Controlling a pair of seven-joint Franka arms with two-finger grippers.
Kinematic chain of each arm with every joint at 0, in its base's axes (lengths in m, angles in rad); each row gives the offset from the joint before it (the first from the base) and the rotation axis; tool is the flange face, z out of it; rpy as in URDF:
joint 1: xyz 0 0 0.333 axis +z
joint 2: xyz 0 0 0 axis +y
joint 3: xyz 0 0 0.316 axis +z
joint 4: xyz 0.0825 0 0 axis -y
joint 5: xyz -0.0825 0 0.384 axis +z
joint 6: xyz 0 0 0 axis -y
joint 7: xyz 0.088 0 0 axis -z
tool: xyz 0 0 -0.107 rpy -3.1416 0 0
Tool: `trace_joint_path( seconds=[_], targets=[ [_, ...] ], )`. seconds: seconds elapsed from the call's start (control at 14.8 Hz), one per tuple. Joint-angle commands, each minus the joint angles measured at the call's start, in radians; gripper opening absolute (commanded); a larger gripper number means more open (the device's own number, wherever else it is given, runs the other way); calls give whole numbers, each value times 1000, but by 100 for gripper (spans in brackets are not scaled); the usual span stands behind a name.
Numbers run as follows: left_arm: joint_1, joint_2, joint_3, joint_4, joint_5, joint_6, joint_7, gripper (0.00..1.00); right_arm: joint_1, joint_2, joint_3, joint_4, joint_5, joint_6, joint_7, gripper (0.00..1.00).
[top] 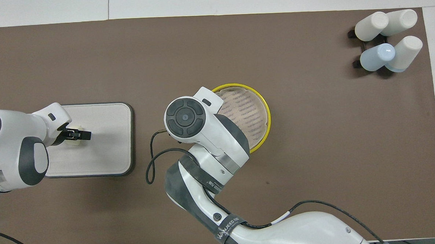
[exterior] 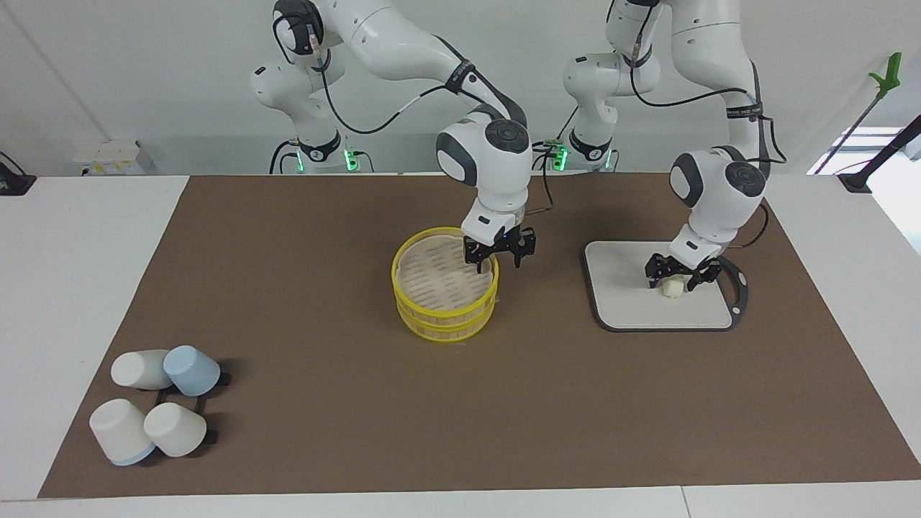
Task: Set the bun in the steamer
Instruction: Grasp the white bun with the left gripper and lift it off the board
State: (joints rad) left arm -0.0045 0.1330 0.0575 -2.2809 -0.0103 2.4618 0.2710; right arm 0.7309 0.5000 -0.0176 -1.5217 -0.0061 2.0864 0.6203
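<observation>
Facing view: my left pincer [exterior: 681, 278] is down on the flat grey board with a dark rim [exterior: 633, 302], toward the left arm's end of the bench [exterior: 79, 237], its black fingers set on either side of the small cream-white, rounded bun [exterior: 672, 287]. The bun rests on the board between those fingers; whether they press it or only flank it I cannot tell. My right pincer [exterior: 499, 257] hangs at the rim of the round two-tier bamboo steamer with bright yellow rims [exterior: 446, 285], on the side nearest the robots, fingers spread apart with one over the pale slatted lid and one just outside the rim. The steamer stands mid-bench on the brown mat [exterior: 302, 302], lid on. Four pale cups, three cream-white and one light blue [exterior: 160, 410], lie clustered on a black rack at the right arm's end, farther from the robots than the steamer.

Overhead view: my left pincer [top: 75, 135] covers the bun [top: 74, 142] on the grey board [top: 104, 141], only a sliver of dough showing under the black fingers. My right arm's wrist hides its pincer and the near part of the steamer [top: 252, 109]; the woven lid and yellow rim show past it. The cups [top: 388, 37] sit at the mat's corner, well apart from both.
</observation>
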Motion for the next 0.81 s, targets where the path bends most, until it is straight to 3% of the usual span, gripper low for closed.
trace_joint_path(
  seconds=[0.0,0.07,0.2,0.27,0.41,0.61,0.74],
  targets=[
    [5,2,1,38,15,-53,11,80,-8,-1,1,-15,-17,18,15,61],
    [3,1,1,40,15,-58,11,72,-8,-1,1,-20,-17,20,16,53],
    [3,1,1,38,15,-60,11,36,-8,-1,1,-23,-17,21,16,43],
    [3,1,1,37,15,-60,11,24,-8,-3,1,-23,-17,21,16,38],
    [3,1,1,35,13,-61,8,18,-8,-3,1,-23,-17,21,16,30],
    [3,1,1,37,13,-64,5,14,-13,-1,1,-25,-15,21,16,9],
    [-2,2,-1,60,12,-96,-1,13,-11,-1,1,-25,-14,21,15,6]
  ],
)
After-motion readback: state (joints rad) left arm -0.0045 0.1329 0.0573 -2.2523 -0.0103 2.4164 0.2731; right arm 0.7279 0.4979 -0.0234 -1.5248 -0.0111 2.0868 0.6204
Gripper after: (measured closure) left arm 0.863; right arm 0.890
